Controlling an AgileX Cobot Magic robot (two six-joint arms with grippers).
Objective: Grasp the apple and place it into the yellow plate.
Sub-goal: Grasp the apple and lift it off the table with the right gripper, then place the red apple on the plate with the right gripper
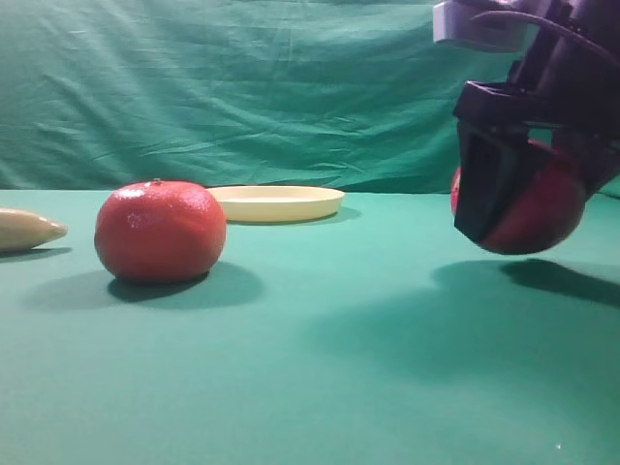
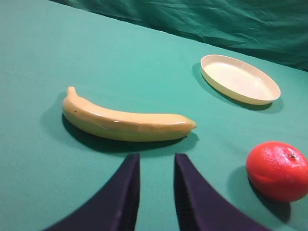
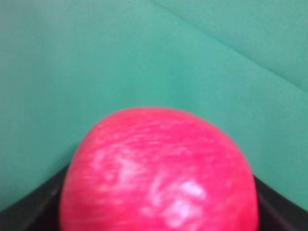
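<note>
Exterior high view: my right gripper (image 1: pixel 518 199) clamps the glossy magenta-red apple (image 1: pixel 538 215), airborne. I'd carry level, release low over the shallow cream-yellow plate (image 1: pixel 276 202).

We are logging a glossy red apple (image 1: pixel 542 218) hanging above the cloth, and a shallow yellow plate (image 1: pixel 276 202) lying flat, well apart.
</note>
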